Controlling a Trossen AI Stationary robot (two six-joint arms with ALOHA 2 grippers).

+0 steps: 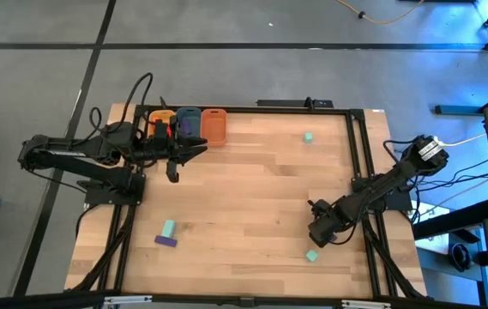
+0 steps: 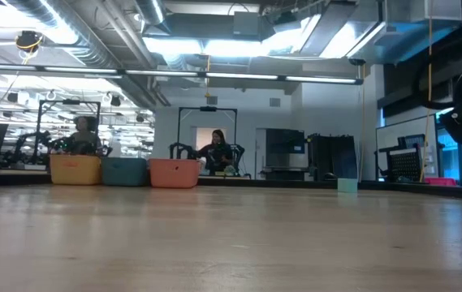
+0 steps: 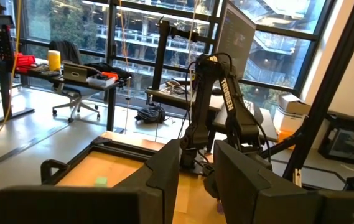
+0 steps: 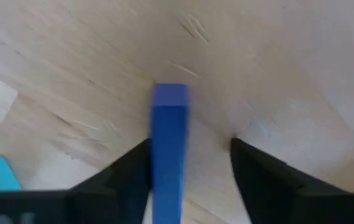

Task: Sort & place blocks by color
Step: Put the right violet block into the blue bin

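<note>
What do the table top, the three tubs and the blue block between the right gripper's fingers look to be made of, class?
Table top: pale wood with a matt finish, visible grain and plank seams. Tubs: probably moulded plastic, with rounded, evenly coloured walls. Blue block in the right gripper: likely smooth plastic, uniform colour, crisp edges.

floor (image 1: 226, 26): grey | windows (image 3: 133, 37): tall | ceiling lights (image 2: 239, 45): on

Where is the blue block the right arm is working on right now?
In the right wrist view the blue block stands between the right gripper fingers, against one of them; the high view puts that gripper near the table's front right, beside a mint block.
</note>
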